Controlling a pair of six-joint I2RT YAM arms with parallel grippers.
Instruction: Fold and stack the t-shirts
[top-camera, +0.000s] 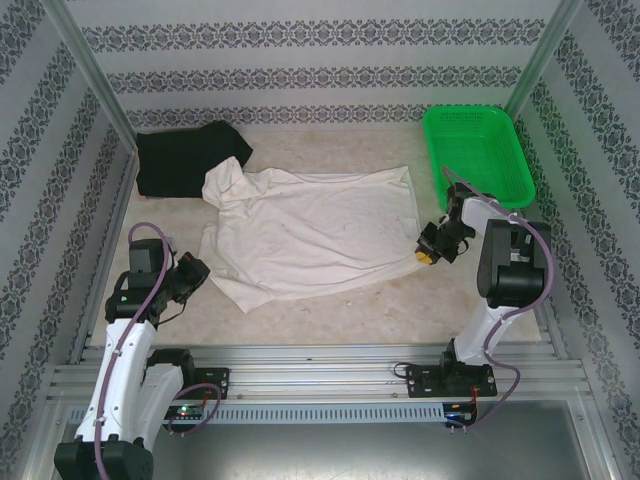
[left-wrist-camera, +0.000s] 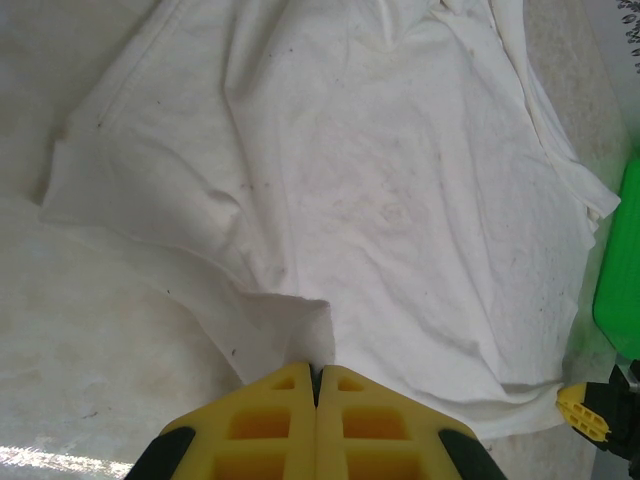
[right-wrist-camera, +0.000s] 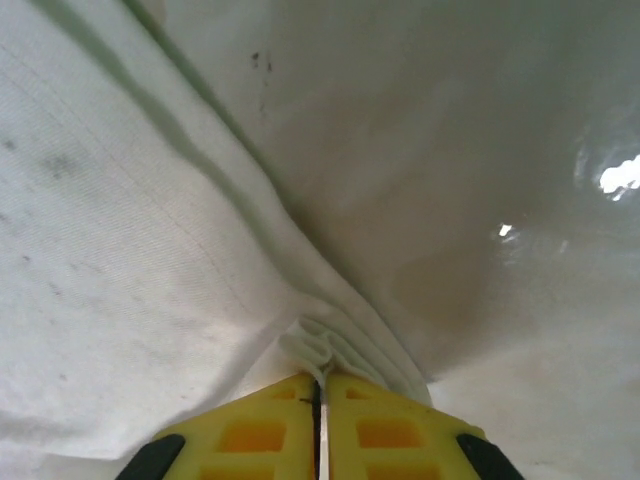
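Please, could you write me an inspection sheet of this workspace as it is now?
Surface: table pale, faintly stained.
Job's things: cream shirt spread in the centre, small dark marks; black shirt bunched at the far left, touching the cream shirt.
Clutter: green basket at the far right.
Grippers: left gripper shut in the air just off the cream shirt's left side, no cloth seen between its fingers; right gripper shut on a fold of the cream shirt.
Cables: purple cables along both arms, off the cloth.
Surroundings: patterned walls, metal frame.

Green plastic mesh basket (top-camera: 478, 150) at far-right corner of table (top-camera: 400, 300), long side along rt edge. Tabletop pale, mottled w/ stains. Patterned wall panels (top-camera: 300, 75) behind and on both sides.
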